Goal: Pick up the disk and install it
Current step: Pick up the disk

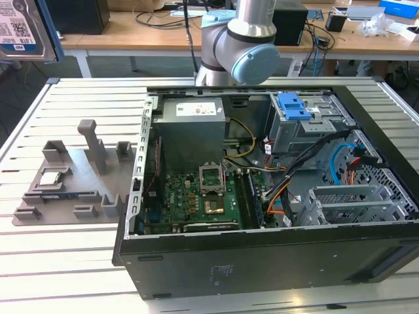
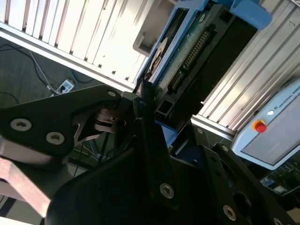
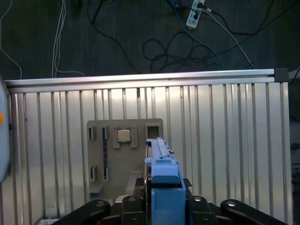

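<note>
The disk (image 1: 23, 29) hangs high at the exterior view's far left, its white-and-blue label facing the camera, well above the slatted table. In the first wrist view the disk (image 3: 161, 171) shows edge-on with its blue rail toward the camera. My gripper (image 3: 164, 206) is shut on it, one black finger on each side. In the second wrist view the disk (image 2: 187, 56) shows its circuit-board side and connector row, clamped at its near end by my gripper (image 2: 143, 101). The disk is up in the air, over the grey fixture plate (image 3: 124, 159).
The open computer case (image 1: 366, 258) lies on the table at the exterior view's right, with a blue caddy (image 1: 293, 106) on its grey drive bay (image 1: 294, 134). The grey fixture plate (image 1: 65, 176) carries a small chip. A teach pendant (image 2: 269, 136) lies beside the table.
</note>
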### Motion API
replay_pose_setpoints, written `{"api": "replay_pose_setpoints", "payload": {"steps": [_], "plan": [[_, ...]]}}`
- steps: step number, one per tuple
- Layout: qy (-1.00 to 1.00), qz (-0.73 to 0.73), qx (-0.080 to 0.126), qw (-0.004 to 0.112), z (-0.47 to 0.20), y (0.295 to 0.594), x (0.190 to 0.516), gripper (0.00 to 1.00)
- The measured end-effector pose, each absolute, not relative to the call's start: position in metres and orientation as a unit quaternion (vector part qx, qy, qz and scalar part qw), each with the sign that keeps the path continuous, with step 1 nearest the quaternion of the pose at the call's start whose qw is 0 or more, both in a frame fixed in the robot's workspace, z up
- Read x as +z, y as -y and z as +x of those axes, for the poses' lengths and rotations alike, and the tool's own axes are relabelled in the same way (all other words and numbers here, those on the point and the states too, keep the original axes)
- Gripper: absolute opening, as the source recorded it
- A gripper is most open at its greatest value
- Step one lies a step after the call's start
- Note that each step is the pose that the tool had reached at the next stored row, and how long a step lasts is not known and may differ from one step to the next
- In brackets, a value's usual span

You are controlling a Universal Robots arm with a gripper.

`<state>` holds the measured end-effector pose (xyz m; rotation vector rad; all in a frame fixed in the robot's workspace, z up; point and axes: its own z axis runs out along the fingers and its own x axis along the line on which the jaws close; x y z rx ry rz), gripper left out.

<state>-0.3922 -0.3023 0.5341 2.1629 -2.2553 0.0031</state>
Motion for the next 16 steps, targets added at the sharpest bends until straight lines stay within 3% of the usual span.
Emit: {"api": "replay_pose_setpoints", "payload": {"steps": [6, 8, 9, 10, 16], "plan": [[0.722, 0.692, 0.0, 0.008, -0.392, 0.302, 0.548, 0.37], [0.722, 0.692, -0.008, 0.0, -0.392, 0.303, 0.549, 0.37], [0.721, 0.692, -0.02, -0.012, -0.392, 0.304, 0.55, 0.37], [0.721, 0.692, -0.022, -0.014, -0.392, 0.304, 0.55, 0.37], [0.721, 0.692, -0.022, -0.014, -0.389, 0.304, 0.55, 0.37]]}}
